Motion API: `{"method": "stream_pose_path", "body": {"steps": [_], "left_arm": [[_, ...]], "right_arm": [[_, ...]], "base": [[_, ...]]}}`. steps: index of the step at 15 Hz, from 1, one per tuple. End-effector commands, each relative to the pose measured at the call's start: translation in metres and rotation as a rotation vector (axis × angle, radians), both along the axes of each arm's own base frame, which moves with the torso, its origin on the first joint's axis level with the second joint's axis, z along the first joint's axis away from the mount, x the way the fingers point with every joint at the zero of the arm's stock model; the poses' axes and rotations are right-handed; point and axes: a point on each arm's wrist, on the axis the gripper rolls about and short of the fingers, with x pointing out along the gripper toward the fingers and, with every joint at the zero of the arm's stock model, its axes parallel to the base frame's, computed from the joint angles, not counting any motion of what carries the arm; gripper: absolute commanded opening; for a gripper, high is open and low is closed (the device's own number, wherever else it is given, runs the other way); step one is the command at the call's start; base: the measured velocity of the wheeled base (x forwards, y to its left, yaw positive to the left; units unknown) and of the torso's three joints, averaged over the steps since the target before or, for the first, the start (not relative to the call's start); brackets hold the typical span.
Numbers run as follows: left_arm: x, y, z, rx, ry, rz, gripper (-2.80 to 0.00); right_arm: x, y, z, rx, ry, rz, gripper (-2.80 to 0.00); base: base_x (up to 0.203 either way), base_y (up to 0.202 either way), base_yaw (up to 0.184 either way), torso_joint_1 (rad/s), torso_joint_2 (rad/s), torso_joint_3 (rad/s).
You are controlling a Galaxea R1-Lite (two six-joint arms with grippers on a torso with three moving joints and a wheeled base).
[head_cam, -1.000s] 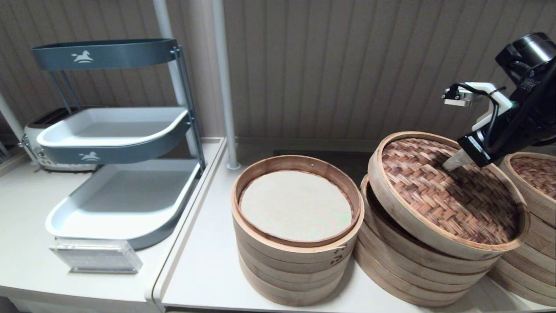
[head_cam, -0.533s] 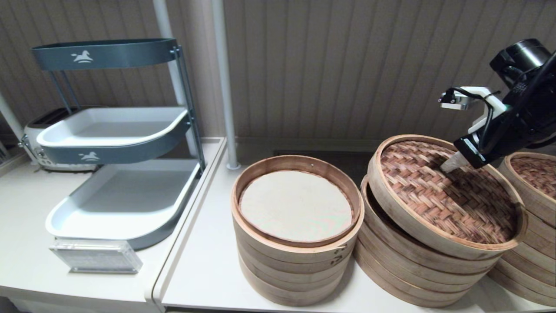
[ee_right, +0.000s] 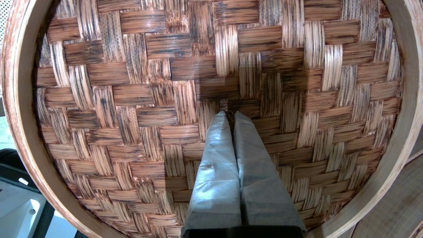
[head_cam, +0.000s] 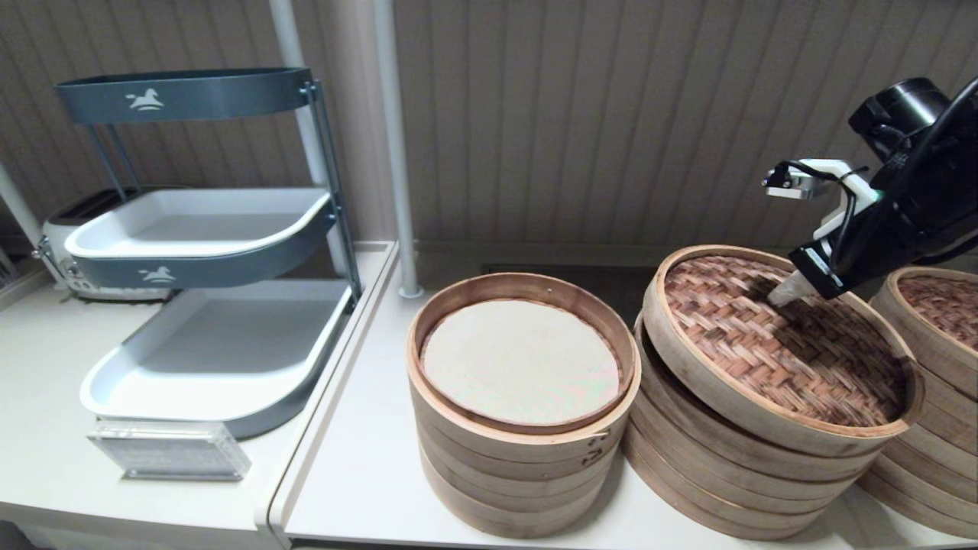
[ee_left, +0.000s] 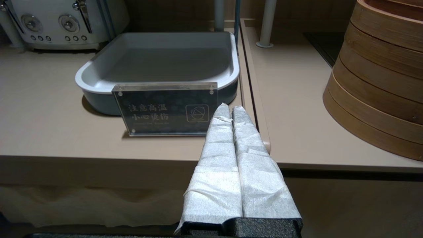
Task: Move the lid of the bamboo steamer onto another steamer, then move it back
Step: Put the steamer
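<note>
The bamboo steamer lid (head_cam: 733,344), pale-rimmed with a pinkish-tan herringbone weave, lies tilted on the wide shallow stack of another steamer (head_cam: 710,481), its left edge raised over a dark gap. My right gripper (head_cam: 773,299) is shut on the lid's small centre loop; in the right wrist view the fingertips (ee_right: 230,113) pinch the dark loop against the weave of the lid (ee_right: 132,99). My left gripper (ee_left: 230,107) is shut on nothing, parked low before the table's front edge.
The taller stack (head_cam: 519,473) with dark lacing and a white liner (head_cam: 519,359) stands open just left of the lid. A third stack (head_cam: 936,305) with a darker lid is at far right. A tray rack (head_cam: 199,229), a sign (ee_left: 165,109) and a toaster (head_cam: 61,252) sit left.
My right gripper has moved down and slightly left with the lid. The lid has sunk lower onto the wide stack and the gap under its left edge has narrowed.
</note>
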Motion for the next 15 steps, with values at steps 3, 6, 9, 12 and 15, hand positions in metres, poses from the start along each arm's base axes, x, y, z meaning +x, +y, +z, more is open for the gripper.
{"method": "stream_pose_path", "body": {"steps": [3, 6, 9, 12, 15], "left_arm": [[0.002, 0.0, -0.008, 0.0, 0.026, 0.0, -2.8], [0.002, 0.0, -0.008, 0.0, 0.026, 0.001, -2.8], [0.002, 0.0, -0.008, 0.0, 0.026, 0.0, -2.8], [0.002, 0.0, -0.008, 0.0, 0.026, 0.0, -2.8], [0.002, 0.0, -0.008, 0.0, 0.026, 0.001, -2.8]], "right_arm": [[0.009, -0.001, -0.01, 0.0, 0.032, -0.002, -2.8], [0.013, -0.002, -0.013, -0.001, 0.035, -0.004, -2.8], [0.018, -0.004, -0.019, 0.0, 0.052, -0.012, -2.8], [0.02, -0.004, -0.021, 0.001, 0.06, -0.011, -2.8], [0.021, -0.003, -0.022, 0.002, 0.065, -0.01, -2.8]], "base": [[0.0, 0.0, 0.0, 0.0, 0.0, 0.0], [0.0, 0.0, 0.0, 0.0, 0.0, 0.0], [0.0, 0.0, 0.0, 0.0, 0.0, 0.0], [0.0, 0.0, 0.0, 0.0, 0.0, 0.0], [0.0, 0.0, 0.0, 0.0, 0.0, 0.0]]}}
